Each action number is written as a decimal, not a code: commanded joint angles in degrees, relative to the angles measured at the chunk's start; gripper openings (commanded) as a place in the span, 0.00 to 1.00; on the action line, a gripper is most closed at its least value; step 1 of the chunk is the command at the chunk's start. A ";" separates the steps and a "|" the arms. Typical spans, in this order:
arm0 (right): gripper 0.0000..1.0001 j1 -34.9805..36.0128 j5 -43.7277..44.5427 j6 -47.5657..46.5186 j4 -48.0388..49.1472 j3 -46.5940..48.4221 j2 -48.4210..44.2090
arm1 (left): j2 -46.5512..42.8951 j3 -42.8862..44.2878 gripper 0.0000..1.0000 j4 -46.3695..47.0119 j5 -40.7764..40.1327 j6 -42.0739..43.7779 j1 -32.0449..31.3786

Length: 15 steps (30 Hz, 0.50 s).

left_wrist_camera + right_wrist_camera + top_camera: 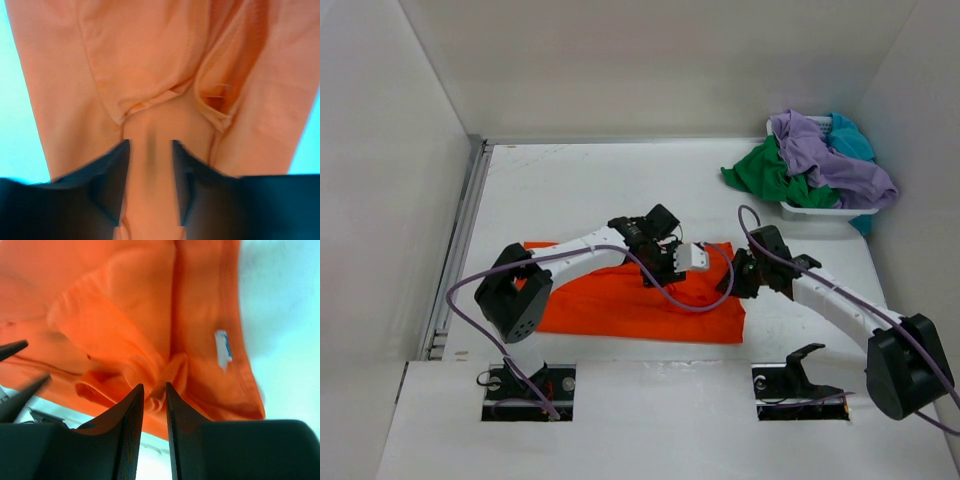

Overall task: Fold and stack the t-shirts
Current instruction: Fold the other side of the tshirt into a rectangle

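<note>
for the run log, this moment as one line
step: folding orange t-shirt | left tool: open over it | right tool: at bunched fold, grip unclear

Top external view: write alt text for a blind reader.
An orange t-shirt lies spread on a white table, with the left arm and right arm reaching over its right end. A white basket at far right holds a heap of shirts.

Overhead view looks down from behind; both wrist views closely share orange t-shirt (620,310).
</note>
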 commanded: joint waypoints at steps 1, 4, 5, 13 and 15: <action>0.29 -1.05 -0.42 -1.67 5.17 3.40 1.59 | -3.83 6.37 0.45 -6.17 5.38 1.03 -1.30; 0.29 -1.32 -0.25 -2.28 5.17 3.76 2.47 | -3.83 8.40 0.56 -10.92 7.41 1.03 -3.14; 0.29 -1.49 -0.16 -2.37 5.17 3.76 2.47 | -3.75 8.40 0.58 -11.28 7.33 1.03 -4.01; 0.28 -2.55 -0.16 -2.81 5.08 4.37 2.65 | 0.64 6.82 0.61 -9.53 5.40 1.82 -6.31; 0.28 -2.55 -0.16 -2.81 5.08 4.11 2.48 | 1.26 6.03 0.61 -8.74 4.78 2.43 -6.92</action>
